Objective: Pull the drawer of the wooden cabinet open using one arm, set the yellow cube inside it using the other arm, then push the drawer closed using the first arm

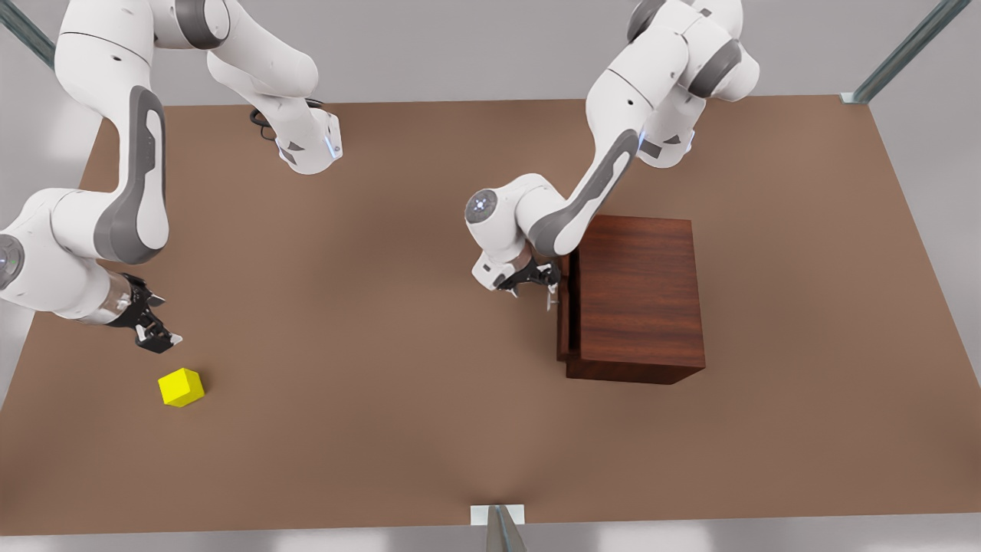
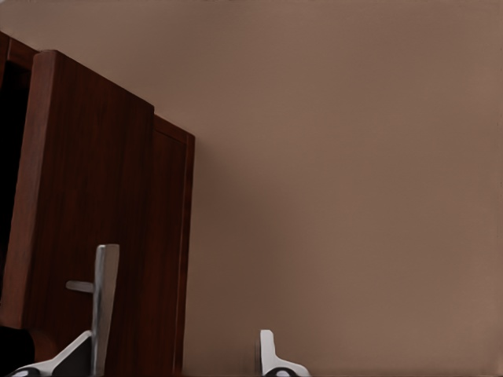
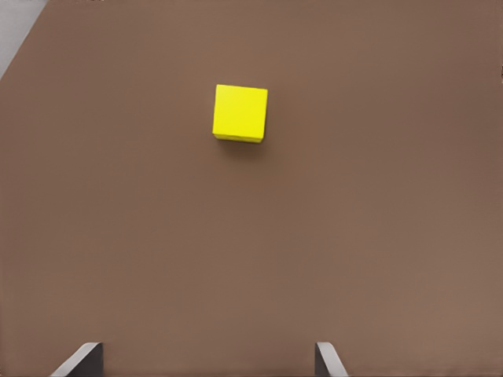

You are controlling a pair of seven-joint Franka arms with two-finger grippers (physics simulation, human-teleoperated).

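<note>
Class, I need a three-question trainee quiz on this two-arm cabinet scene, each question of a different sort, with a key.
1. True or false: the yellow cube lies on the table, apart from the right gripper.
2. Multiple choice: the left gripper is at A) the cube, B) the silver bar handle of the drawer, C) the top of the wooden cabinet.
3. Fill in: in the right wrist view the right gripper's fingers are ____, with nothing between them.

Key: 1 true; 2 B; 3 open.
</note>
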